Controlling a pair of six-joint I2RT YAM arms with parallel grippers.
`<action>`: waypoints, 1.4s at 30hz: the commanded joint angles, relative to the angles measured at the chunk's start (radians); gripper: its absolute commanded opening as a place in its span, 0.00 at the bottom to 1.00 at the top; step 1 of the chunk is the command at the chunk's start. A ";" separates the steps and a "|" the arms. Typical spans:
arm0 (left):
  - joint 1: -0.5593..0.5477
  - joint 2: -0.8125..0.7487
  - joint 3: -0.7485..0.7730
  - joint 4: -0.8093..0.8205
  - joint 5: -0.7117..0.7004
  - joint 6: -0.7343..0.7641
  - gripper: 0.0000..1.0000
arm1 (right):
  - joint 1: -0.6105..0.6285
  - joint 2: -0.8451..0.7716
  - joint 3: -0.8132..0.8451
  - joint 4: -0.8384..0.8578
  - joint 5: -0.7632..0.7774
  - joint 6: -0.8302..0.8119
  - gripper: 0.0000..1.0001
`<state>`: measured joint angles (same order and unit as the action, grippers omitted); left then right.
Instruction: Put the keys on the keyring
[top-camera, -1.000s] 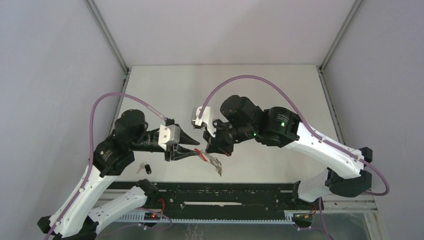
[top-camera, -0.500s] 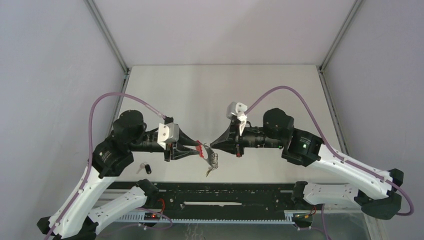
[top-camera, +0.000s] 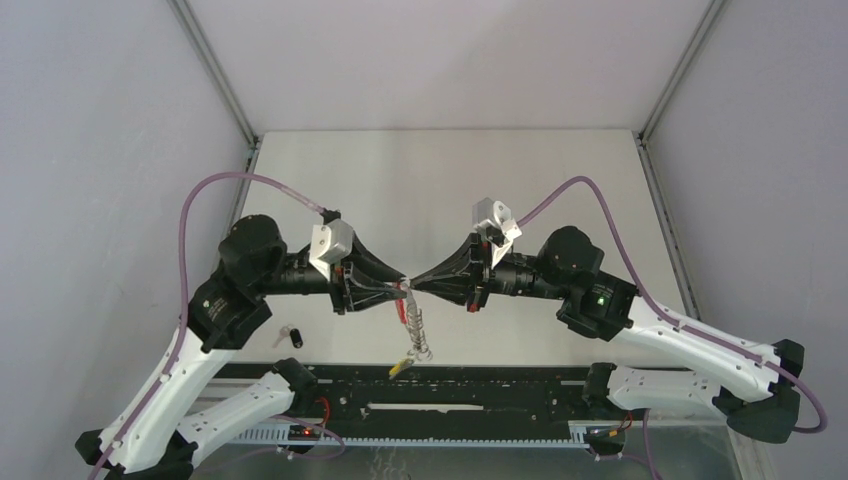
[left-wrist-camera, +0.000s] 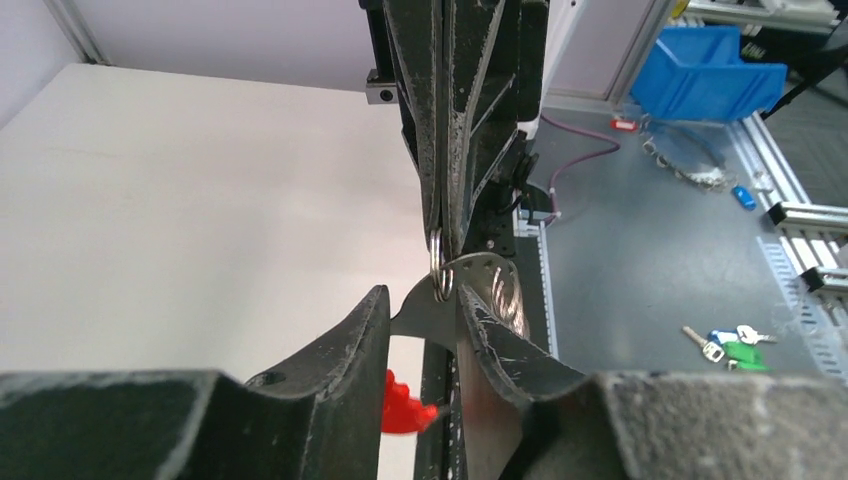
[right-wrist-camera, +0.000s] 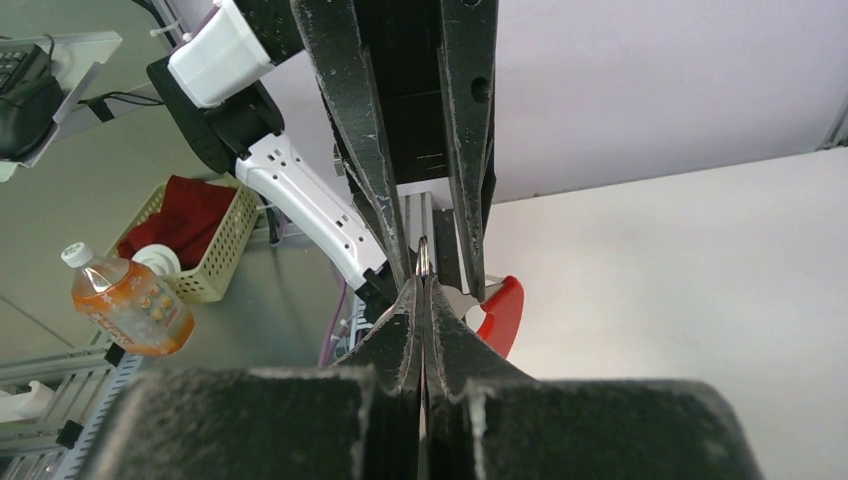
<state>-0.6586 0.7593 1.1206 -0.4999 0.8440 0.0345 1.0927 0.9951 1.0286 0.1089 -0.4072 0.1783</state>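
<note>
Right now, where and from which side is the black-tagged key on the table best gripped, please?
Probably by its black tag, from straight above: the key lies flat on the table, and the tag looks bulkier than the thin silver blade. The left end effector and right end effector grip the keyring.

My worktop and what rests on it

The worktop (top-camera: 520, 180) is a pale cream, matte sheet with grey metal strips (top-camera: 662, 205) along its 3 and 9 o'clock sides. At about 8 o'clock from its middle, near my left arm, the key with the black tag (top-camera: 292, 336) lies flat, silver blade pointing toward 9 o'clock. A black rail (top-camera: 480, 384) runs along the 6 o'clock edge.
</note>
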 joint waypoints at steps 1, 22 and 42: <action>0.005 0.003 0.006 0.073 0.035 -0.091 0.34 | 0.011 0.001 0.005 0.103 -0.001 0.013 0.00; 0.015 0.016 0.059 -0.086 -0.049 0.091 0.00 | -0.017 -0.031 0.049 -0.074 -0.024 -0.069 0.39; -0.052 0.162 0.262 -0.421 -0.020 0.362 0.00 | -0.085 0.222 0.463 -0.626 -0.296 -0.454 0.47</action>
<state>-0.7006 0.9203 1.3308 -0.9131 0.7994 0.3588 1.0080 1.2030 1.4223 -0.4911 -0.6559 -0.2276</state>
